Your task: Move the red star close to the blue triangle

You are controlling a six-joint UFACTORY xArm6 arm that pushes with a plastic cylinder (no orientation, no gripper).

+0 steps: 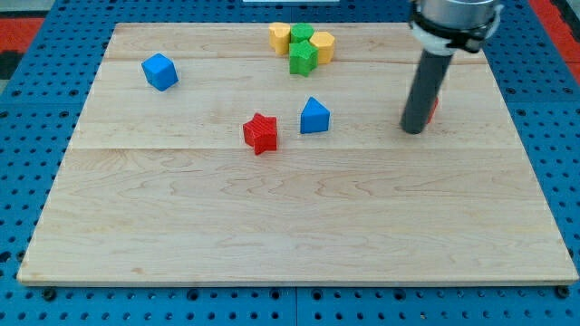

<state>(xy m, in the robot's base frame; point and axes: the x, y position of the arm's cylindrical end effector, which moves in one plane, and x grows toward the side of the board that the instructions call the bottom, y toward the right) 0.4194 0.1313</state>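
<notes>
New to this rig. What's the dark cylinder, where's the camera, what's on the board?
The dark cylinder is the end of a robot arm. It has no grasping tool, only a straight rod whose tip slides over the wooden board and pushes blocks, so nothing is held. There is one camera; it is fixed in place. Near the middle lie a red star and, just to its right with a small gap, a blue triangle. A blue cube sits at the upper left. At the top is a cluster of yellow blocks and green blocks. The tip is far right of the triangle, with something red partly hidden behind the rod.
</notes>
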